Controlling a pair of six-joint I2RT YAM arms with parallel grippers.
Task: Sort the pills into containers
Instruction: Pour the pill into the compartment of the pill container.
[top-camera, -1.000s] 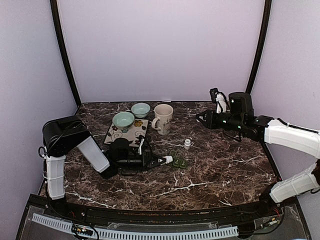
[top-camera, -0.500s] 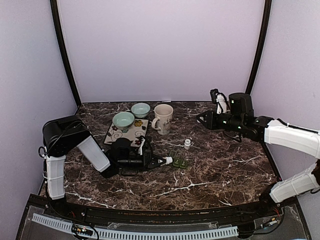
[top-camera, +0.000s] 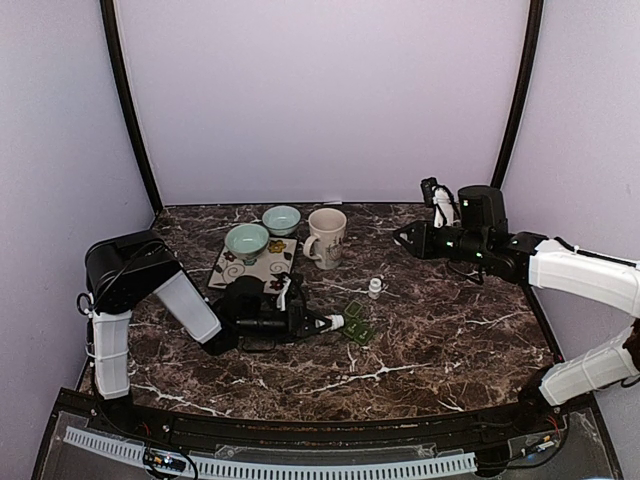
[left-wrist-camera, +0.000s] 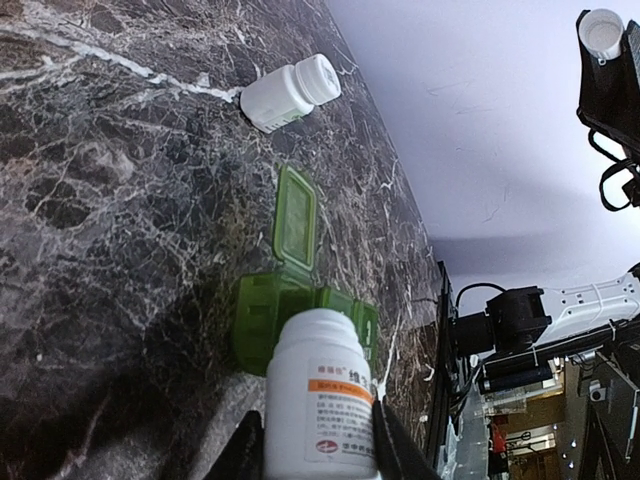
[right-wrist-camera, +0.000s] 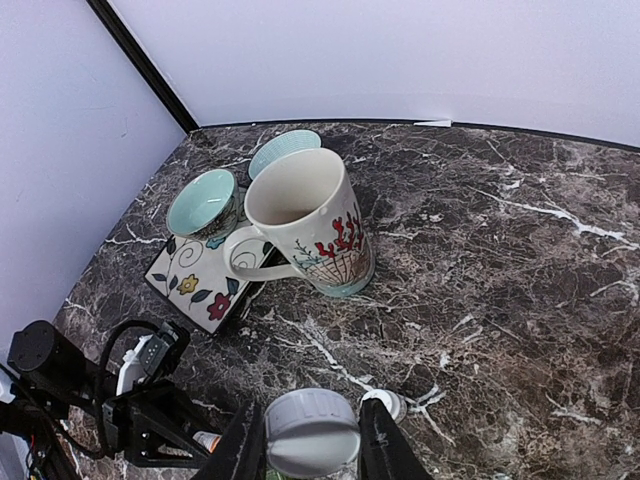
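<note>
The green pill organizer (left-wrist-camera: 262, 318) lies near the middle of the table (top-camera: 440, 340), a little toward the near edge. One lid flap (left-wrist-camera: 296, 215) stands open, and from above the box looks tipped up on one side. A white pill bottle (left-wrist-camera: 325, 390) with an orange-banded label reaches out just over its near end. The left pincer (left-wrist-camera: 322, 455) is clamped on that bottle, a finger (left-wrist-camera: 245, 452) pressed on each side, jaws partly apart by the bottle's width. I cannot tell whether the bottle touches the organizer.

Just beyond the organizer, toward the far edge, there's a small white capped bottle (top-camera: 375, 288) on the marble, apart from the box.

Over the far right part of the table the right pincer (right-wrist-camera: 312, 458) hangs in the air, closed around a white round piece (right-wrist-camera: 312, 428). Whether that is a cap or a bottle end, I cannot tell.

Toward the far left stand a cream mug (top-camera: 326, 237) with a red pattern, and beside it a flowered tile (top-camera: 255, 267) carrying a pale green bowl (top-camera: 247, 242). A second bowl (top-camera: 281, 219) sits just behind, nearer the far edge.
</note>
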